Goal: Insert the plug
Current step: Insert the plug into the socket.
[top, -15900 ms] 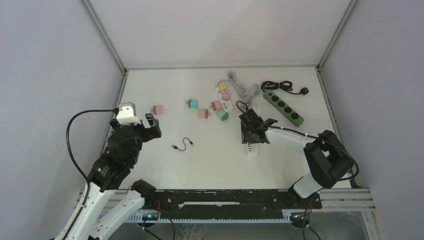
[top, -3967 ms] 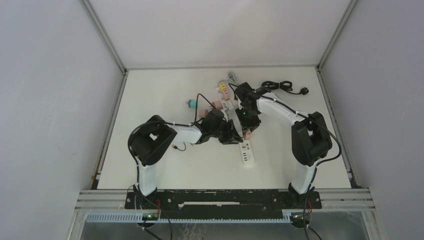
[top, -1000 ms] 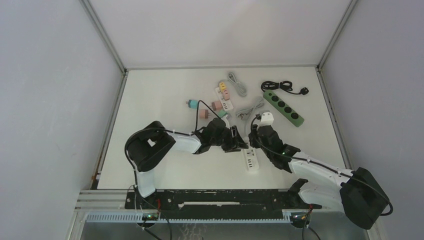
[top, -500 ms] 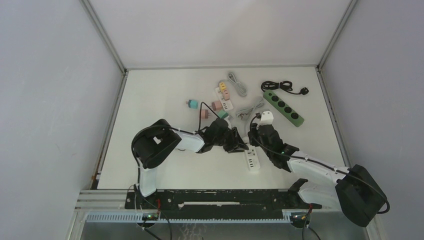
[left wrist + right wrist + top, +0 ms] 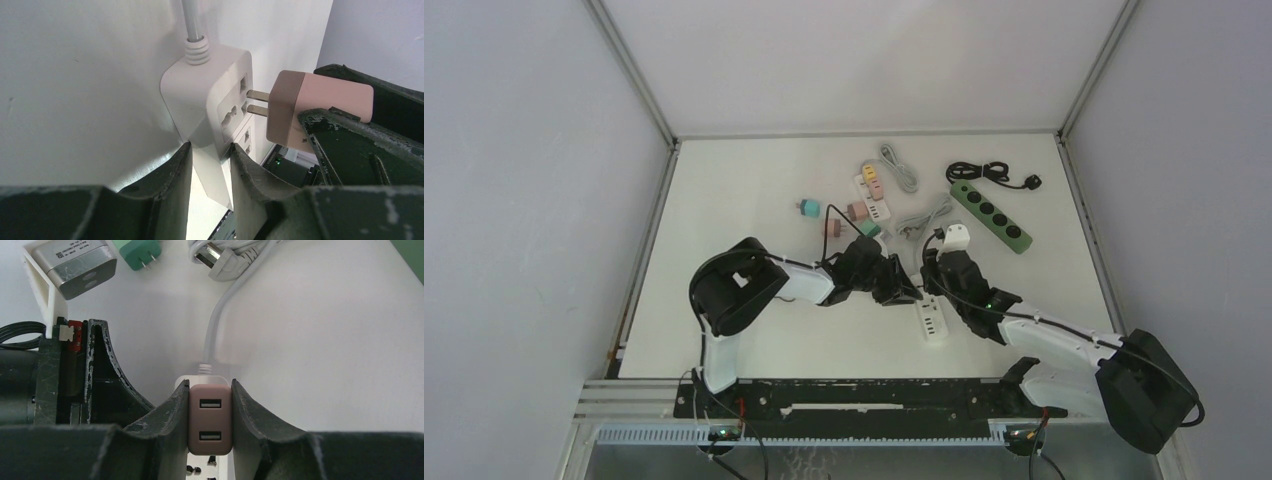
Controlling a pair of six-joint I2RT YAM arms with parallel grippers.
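1. Your right pincer (image 5: 210, 390) is closed narrow on the plug (image 5: 210, 417). The pink block sits square between its fingers, with the two USB ports facing the wrist camera.
2. The plug's prongs (image 5: 257, 102) point away from that pincer at the strip (image 5: 205, 95). Their tips are at the slots of the socket nearest the cable, and most of their length is bare, so the plug is not seated.
3. Your left pincer (image 5: 210, 147) is closed narrow on the strip. It has one finger on the socket face and one on the underside, just short of the cable end.
4. The two pincers meet over that end of the strip. The left one is just beside the right one, on the right one's left.
5. The only writing is a label (image 5: 72, 249) on the grey camera box of the left wrist, and its print is too small to read.
6. Beyond the right pincer's tips, the cable (image 5: 215, 335) runs off to a coiled lead. A green plug (image 5: 141, 251) lies near it, left of the lead.
7. A green strip (image 5: 991, 215) lies well off to the right pincer's right.
8. Behind both pincers, towards the arm bases, the table (image 5: 824, 340) is bare, and the side walls are well apart from them.
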